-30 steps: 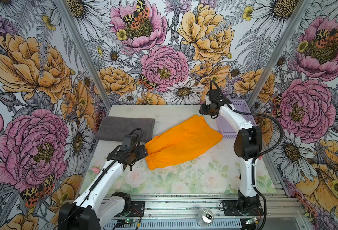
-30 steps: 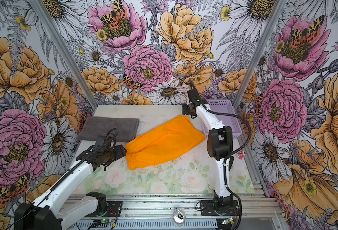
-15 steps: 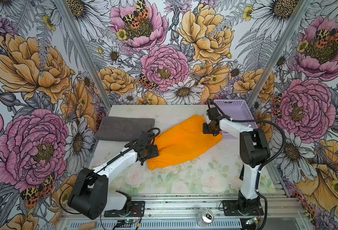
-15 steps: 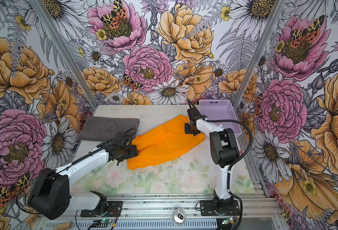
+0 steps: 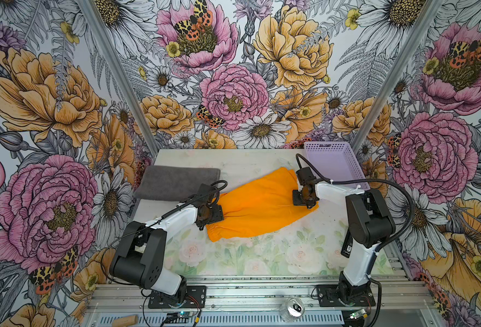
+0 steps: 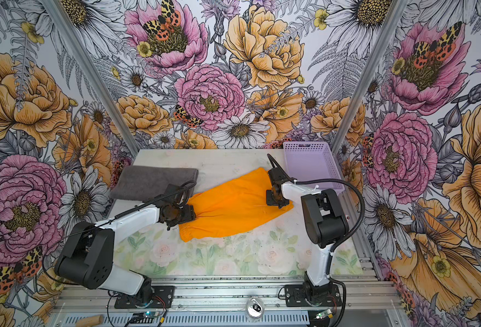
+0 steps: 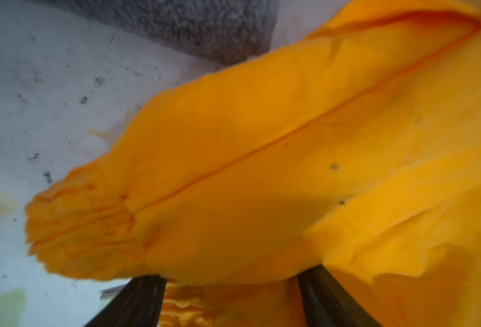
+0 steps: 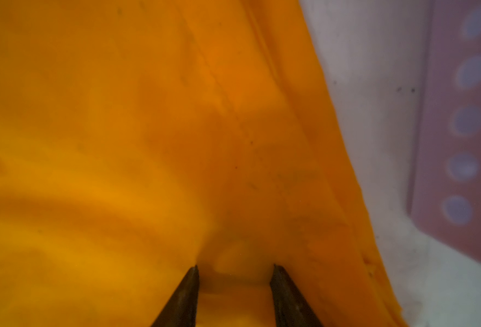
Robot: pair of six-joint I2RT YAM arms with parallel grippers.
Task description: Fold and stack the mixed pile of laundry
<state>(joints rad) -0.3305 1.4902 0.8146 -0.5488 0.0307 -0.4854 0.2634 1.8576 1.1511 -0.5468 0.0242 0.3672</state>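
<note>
The bright orange shorts (image 5: 259,206) (image 6: 233,209) lie flat and slantwise in the middle of the table. Their gathered waistband end points to the front left. A folded dark grey towel (image 5: 174,182) (image 6: 151,182) rests at the back left, apart from the shorts. My left gripper (image 5: 215,213) (image 7: 231,279) is low at the waistband end and open, with orange cloth (image 7: 262,170) lying between its wide fingers. My right gripper (image 5: 303,199) (image 8: 235,267) presses down on the shorts' right end. Its fingertips are apart, and a small bulge of cloth (image 8: 120,141) sits between them.
A lavender perforated basket (image 5: 335,164) (image 8: 460,127) stands at the back right, close to the right arm. A metal can (image 5: 293,305) and a wooden piece (image 5: 124,321) lie on the front rail. The floral table (image 5: 262,254) shows in front of the shorts.
The right gripper came down from beside the basket onto the shorts' right end, and its jaws narrowed. The left gripper stayed at the waistband end.
</note>
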